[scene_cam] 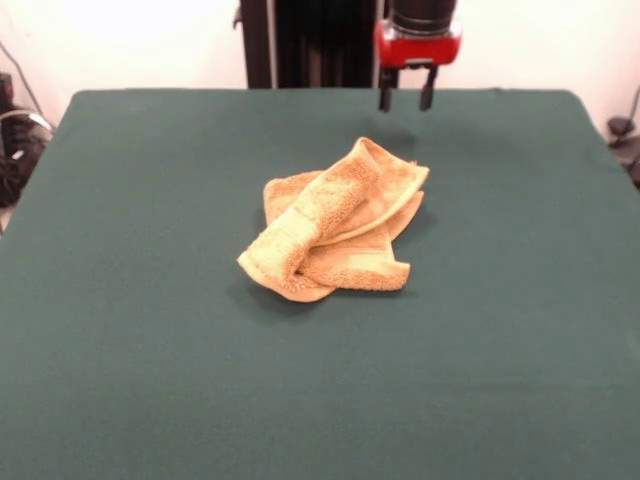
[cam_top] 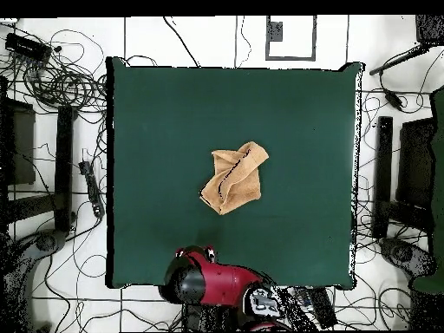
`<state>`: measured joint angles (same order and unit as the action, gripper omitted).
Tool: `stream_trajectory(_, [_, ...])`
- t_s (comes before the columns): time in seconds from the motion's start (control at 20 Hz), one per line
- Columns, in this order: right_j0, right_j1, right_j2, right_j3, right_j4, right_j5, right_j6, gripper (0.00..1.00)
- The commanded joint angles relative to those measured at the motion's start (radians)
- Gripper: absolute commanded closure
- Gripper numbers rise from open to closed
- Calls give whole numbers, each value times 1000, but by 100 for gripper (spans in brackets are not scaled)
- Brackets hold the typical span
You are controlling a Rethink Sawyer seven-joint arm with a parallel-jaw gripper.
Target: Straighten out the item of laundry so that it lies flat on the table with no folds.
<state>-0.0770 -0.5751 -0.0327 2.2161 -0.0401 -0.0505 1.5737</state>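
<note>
The golden-orange towel [scene_cam: 335,225] lies crumpled near the middle of the dark green table [scene_cam: 140,320], with one part folded in a thick roll over the rest. It also shows in the overhead view [cam_top: 232,179], bunched and folded on the table [cam_top: 156,121]. My gripper [scene_cam: 406,97] hangs above the table's far edge, behind and a little right of the towel and well apart from it. Its two black fingers stand apart and hold nothing. In the overhead view the red arm [cam_top: 208,279] sits over the table's bottom edge with the gripper's fingers showing at its tip.
The black pedestal [scene_cam: 300,40] stands behind the table's far edge. In the overhead view, cables [cam_top: 61,82] and dark equipment [cam_top: 408,165] lie on the floor along both sides of the table.
</note>
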Motion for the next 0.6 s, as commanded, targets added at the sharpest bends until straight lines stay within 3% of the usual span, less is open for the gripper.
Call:
stream_trajectory(0.05, [25,-28,119,-1,21,26,200,0])
stream_trajectory(0.3, [12,-67,132,-86,44,175,142,0])
stream_trajectory(0.6, [16,-47,139,-143,52,233,132,0])
